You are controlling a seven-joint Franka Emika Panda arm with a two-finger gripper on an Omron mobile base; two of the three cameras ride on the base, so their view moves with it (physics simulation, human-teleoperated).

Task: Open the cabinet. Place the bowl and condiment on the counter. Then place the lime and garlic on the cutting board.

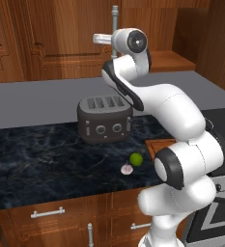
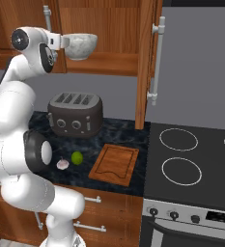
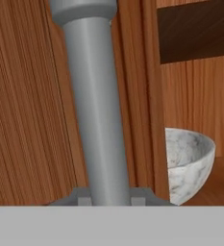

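My gripper (image 3: 111, 198) is up at the cabinet (image 2: 102, 19), its two fingertips (image 3: 84, 198) pressed against either side of the left door's vertical silver handle (image 3: 95, 96). The same gripper (image 2: 51, 37) hides the lower handle (image 2: 47, 18). The right door (image 2: 144, 62) stands swung open. Inside, the marbled bowl (image 2: 81, 46) sits on the shelf, just right of my hand, and the bowl (image 3: 188, 161) also appears past the door edge. The lime (image 2: 77, 157) and garlic (image 2: 62, 164) lie on the counter (image 2: 121, 132) left of the cutting board (image 2: 115, 165). The condiment is out of view.
A dark four-slot toaster (image 2: 75, 115) stands on the counter under the cabinet, behind the lime (image 1: 136, 159) and garlic (image 1: 127, 169). A black stovetop (image 2: 191, 159) adjoins the board on the right. Drawers with short handles (image 1: 47, 212) run below the counter edge.
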